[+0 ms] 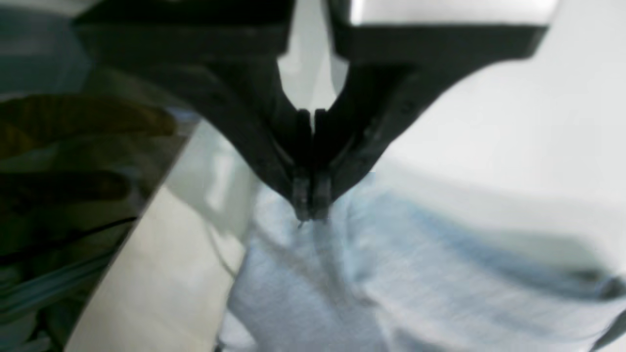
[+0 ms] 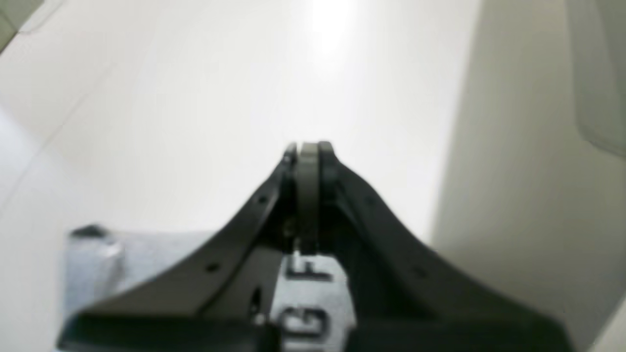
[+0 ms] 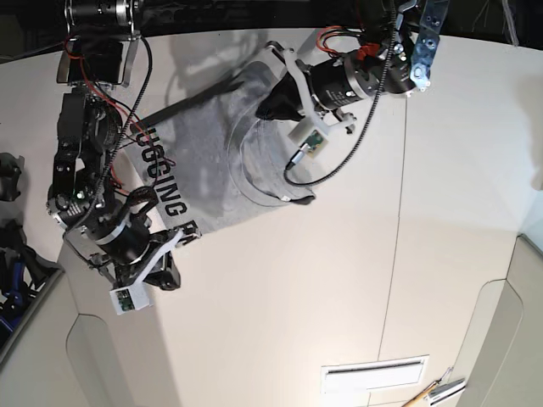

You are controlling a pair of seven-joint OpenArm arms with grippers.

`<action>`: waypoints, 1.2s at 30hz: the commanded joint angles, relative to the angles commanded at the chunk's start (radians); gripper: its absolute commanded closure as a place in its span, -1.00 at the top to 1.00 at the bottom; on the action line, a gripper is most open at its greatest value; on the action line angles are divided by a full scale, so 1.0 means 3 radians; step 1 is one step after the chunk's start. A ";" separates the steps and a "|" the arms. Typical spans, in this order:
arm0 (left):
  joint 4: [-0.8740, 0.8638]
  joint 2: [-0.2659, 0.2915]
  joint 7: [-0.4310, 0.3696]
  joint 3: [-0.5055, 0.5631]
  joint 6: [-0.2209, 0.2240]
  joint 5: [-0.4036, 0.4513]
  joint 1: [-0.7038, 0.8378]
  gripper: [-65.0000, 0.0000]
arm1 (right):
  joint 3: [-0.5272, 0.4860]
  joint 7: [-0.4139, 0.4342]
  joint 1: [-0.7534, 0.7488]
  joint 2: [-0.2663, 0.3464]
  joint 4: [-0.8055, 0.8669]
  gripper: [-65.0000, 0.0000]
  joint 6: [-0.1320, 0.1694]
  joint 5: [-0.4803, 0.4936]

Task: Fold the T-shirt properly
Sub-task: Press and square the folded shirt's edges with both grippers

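T-shirt [image 3: 212, 174]: light grey, crumpled, spread across the far-left part of the white table [image 3: 339, 280], lying between both arms; black block letters along its left edge.

Left gripper [image 1: 310, 205]: reaching in from the far edge, tilted down, fingertips pressed together on a pinch of grey fabric.

Right gripper [image 2: 308, 161]: at the shirt's near-left corner, fingers closed with no cloth between them.

Hard to make out: both wrist views blurred; lettering only partly readable, cut off by the right arm.
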 joint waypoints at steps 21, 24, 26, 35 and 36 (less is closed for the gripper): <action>-0.1071 0.0295 0.0132 -0.0713 -0.0005 0.0210 -0.0590 -1.00 | -0.0006 -0.0427 0.0360 0.0378 -0.1701 -1.00 0.0627 0.0900; -0.1156 0.0248 0.0132 -0.0849 -0.0004 0.0247 -0.0776 -1.00 | -0.0006 -0.0426 0.0134 0.0390 -0.1569 -1.00 0.0633 0.0974; -0.1308 0.0220 0.0132 -0.0885 -0.0004 0.0282 -0.0930 -1.00 | -0.0006 -0.0426 -0.0086 0.0390 -0.1399 -1.00 0.0633 0.1034; -0.1706 0.0203 0.0237 -0.0884 -0.0005 0.0141 -0.1481 -1.00 | -0.0006 -0.0437 -0.0886 0.0370 -0.0423 -1.00 0.0632 0.1233; -0.1696 0.0200 0.0282 -0.0885 -0.0006 0.0093 -0.1499 -1.00 | -0.0005 -0.0437 -0.0903 0.0371 -0.0387 -1.00 0.0618 0.1230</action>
